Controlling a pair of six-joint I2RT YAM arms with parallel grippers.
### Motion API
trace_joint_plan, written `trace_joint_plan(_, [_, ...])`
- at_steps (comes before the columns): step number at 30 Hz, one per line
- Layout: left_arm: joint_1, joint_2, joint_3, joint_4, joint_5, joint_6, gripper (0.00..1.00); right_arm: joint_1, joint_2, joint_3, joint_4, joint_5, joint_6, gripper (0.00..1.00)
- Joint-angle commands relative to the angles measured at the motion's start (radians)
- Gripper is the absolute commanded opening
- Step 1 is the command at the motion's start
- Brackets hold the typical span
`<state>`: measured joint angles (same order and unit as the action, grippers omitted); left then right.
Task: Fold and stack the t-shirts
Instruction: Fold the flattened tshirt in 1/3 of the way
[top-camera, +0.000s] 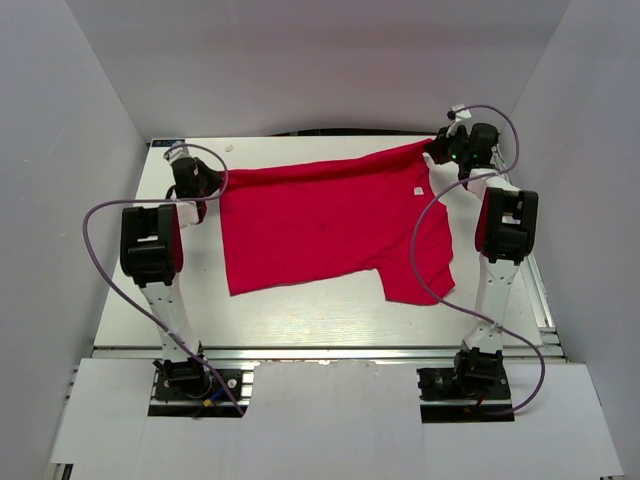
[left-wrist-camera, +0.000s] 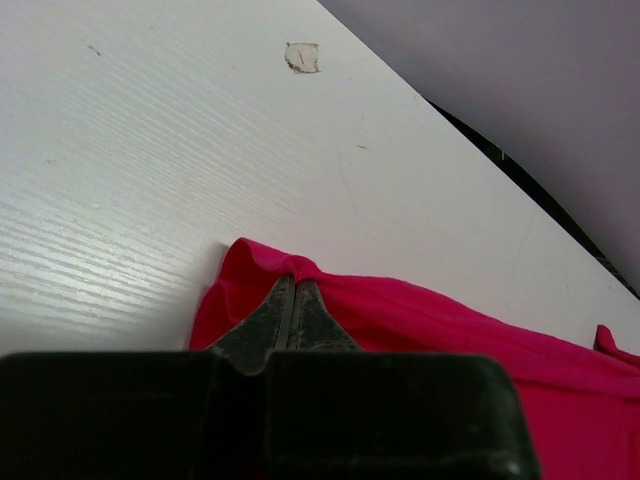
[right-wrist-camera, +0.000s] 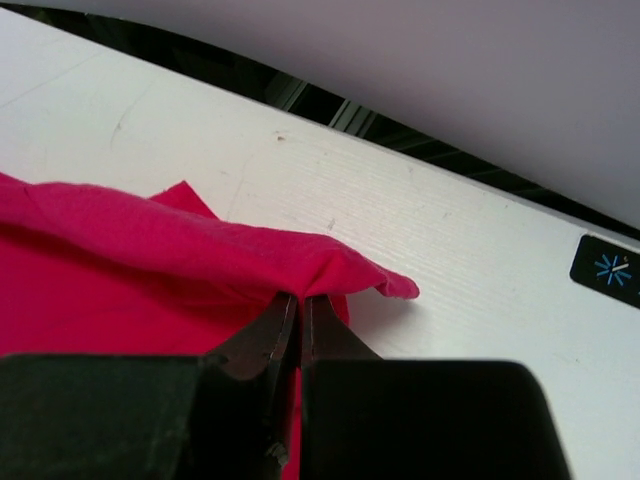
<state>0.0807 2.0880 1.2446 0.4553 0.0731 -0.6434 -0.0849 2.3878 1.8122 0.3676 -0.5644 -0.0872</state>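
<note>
- Pinching the t-shirt (top-camera: 320, 225) with the left gripper (left-wrist-camera: 297, 287), jaws pressed together on a bunched corner at the far left of the table (top-camera: 300, 325).
- Same story opposite: clamped with the right gripper (right-wrist-camera: 300, 302) onto a rolled fold of red cloth near the far right corner, jaws closed tight on it.
- Spread flat between the two grips across the far half of the table, far edge drawn into a line from one to the other. White label (top-camera: 419, 191) up, toward the right; a flap of cloth reaching toward the near side on the right.
- Cannot tell from above how much cloth sits between the fingers, with the black wrist housings covering both pinch points there.
- Cut off in both wrist views: only a strip of red in each, the lower part blocked by the dark gripper body.
- Hard to say which part of the garment each grip has, hem or shoulder.
- Around: purple cable (top-camera: 95, 250) looping wide off the left arm, a second one crossing over the shirt's right side.
- Pale patch (left-wrist-camera: 302, 57) on the tabletop beyond the left grip; dark sticker (right-wrist-camera: 608, 270) with a blue star just beside the right one; grey walls (top-camera: 80, 120) on three sides.
</note>
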Motion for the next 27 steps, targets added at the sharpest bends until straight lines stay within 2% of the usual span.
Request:
trace_joint_plan(1, [0.013, -0.103, -0.022, 0.036, 0.033, 0.01, 0.0, -0.024, -0.075, -0.019, 0.03, -0.046, -0.025, 0.0])
trace_joint_plan(8, [0.013, -0.143, -0.069, 0.052, 0.076, 0.008, 0.0, -0.032, -0.058, -0.007, -0.015, -0.029, -0.046, 0.0])
trace_joint_plan(16, [0.016, -0.206, -0.139, 0.06, 0.082, 0.021, 0.0, -0.038, -0.07, -0.027, 0.008, -0.06, -0.03, 0.0])
trace_joint_plan(27, [0.017, -0.212, -0.162, 0.06, 0.08, 0.027, 0.0, -0.042, -0.107, -0.057, 0.024, -0.1, -0.003, 0.0])
